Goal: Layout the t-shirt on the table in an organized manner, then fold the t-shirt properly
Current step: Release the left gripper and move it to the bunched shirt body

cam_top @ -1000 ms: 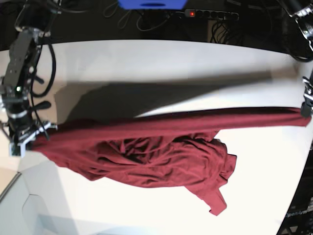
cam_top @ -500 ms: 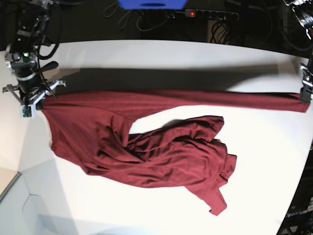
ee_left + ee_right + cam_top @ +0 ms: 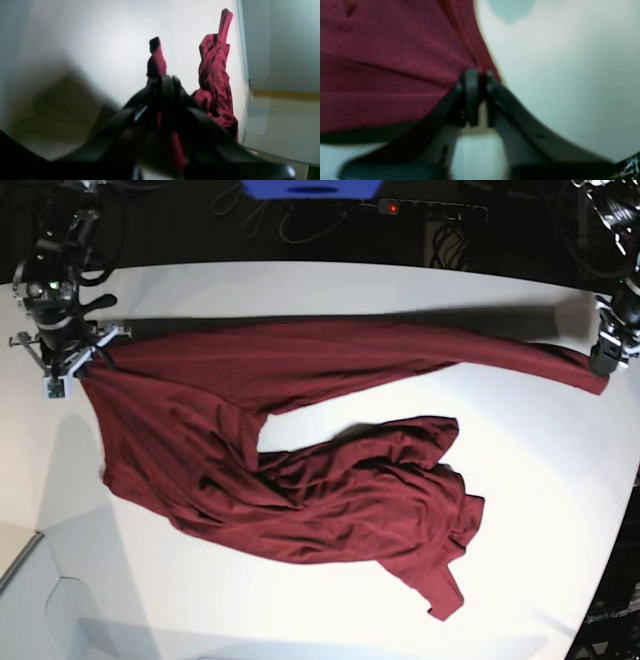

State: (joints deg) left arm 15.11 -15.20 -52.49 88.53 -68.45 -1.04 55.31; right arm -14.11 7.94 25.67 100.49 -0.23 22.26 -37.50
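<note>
table (image 3: pixel 300 290): white, curved edge | on it: t-shirt (image 3: pixel 300 480), maroon, wrinkly, bunched mid, sleeve stretched across

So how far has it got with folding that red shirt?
Early days. Each arm grips one end of the t-shirt: the left gripper pinches one end, the right gripper the other corner, stretching one edge across the table. The rest lies in a bunched, wrinkled heap, a sleeve trailing toward the near edge. Smoothing it flat is unfinished, and no fold has been made.
</note>
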